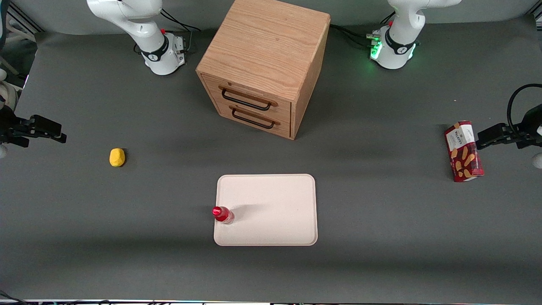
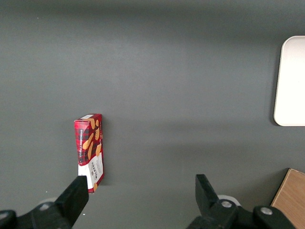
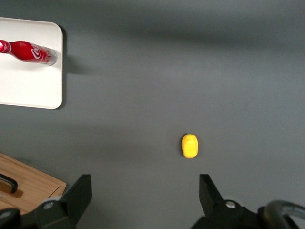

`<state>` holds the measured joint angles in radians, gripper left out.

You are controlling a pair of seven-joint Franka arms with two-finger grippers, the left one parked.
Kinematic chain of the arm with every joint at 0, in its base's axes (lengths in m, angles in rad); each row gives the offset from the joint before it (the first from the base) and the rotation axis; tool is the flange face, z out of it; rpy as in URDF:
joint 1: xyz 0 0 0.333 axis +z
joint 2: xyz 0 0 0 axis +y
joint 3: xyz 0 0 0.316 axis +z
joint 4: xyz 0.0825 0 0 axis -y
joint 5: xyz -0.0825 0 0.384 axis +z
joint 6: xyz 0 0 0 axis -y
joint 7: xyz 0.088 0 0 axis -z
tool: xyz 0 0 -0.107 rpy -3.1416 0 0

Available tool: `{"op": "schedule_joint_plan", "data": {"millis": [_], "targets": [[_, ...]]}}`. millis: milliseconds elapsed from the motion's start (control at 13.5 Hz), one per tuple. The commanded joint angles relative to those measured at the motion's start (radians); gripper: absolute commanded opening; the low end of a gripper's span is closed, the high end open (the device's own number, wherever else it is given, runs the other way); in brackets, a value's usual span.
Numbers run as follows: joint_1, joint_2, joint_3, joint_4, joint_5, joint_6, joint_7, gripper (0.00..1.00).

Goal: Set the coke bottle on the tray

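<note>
The coke bottle point(image 1: 222, 214) point(image 3: 28, 51), small and red with a red cap, stands upright on the tray point(image 1: 271, 212) point(image 3: 28, 86), close to the rim at the working arm's end. The tray is flat, pale cream-pink, with rounded corners. My gripper point(image 1: 59, 134) point(image 3: 145, 183) hangs far off at the working arm's end of the table, well away from the bottle and the tray. It is open, and only bare grey table shows between its fingers.
A wooden two-drawer box point(image 1: 262, 63) stands farther from the front camera than the tray. A yellow lump point(image 1: 117, 157) point(image 3: 189, 145) lies between my gripper and the tray. A red biscuit box point(image 1: 463, 151) point(image 2: 89, 145) lies toward the parked arm's end.
</note>
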<state>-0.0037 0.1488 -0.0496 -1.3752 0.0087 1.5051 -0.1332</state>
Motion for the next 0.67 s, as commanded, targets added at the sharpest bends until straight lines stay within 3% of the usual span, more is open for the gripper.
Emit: {"op": "schedule_joint_plan", "data": {"millis": [0,595], "targets": [[-0.012,-0.061,-0.001,-0.068,0.017,0.076,-0.032,1.00],[-0.005,-0.057,0.010,-0.064,0.020,0.084,0.075,1.00]]}}
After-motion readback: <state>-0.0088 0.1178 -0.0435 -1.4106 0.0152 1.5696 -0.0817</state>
